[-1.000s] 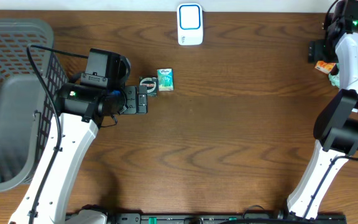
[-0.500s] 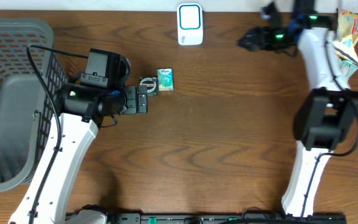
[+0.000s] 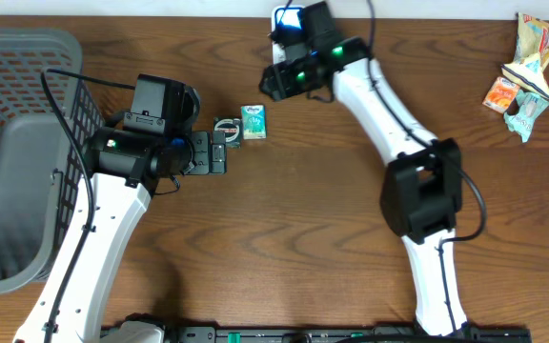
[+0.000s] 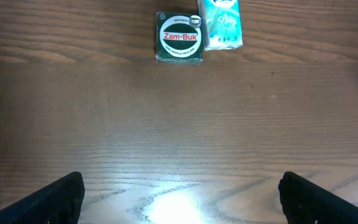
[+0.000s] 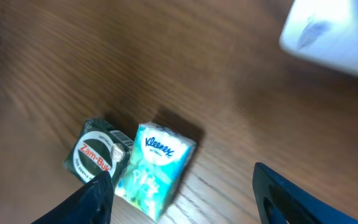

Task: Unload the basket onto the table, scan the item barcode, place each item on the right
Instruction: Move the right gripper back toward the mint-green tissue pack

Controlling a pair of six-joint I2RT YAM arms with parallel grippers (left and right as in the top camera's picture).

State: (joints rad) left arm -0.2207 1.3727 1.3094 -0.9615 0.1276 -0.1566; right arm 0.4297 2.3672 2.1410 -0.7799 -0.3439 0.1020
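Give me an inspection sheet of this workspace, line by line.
Surface: brown wooden table, no spill seen.
Job's things: Zam-Buk box and Kleenex pack side by side; white scanner beyond them, partly hidden by the right arm from overhead.
Clutter: snack packets at the far right corner.
Hands: left hand open, empty; right hand open, empty, near the pack.
Cables: black cable crossing the basket.
Surroundings: grey basket at the left edge.
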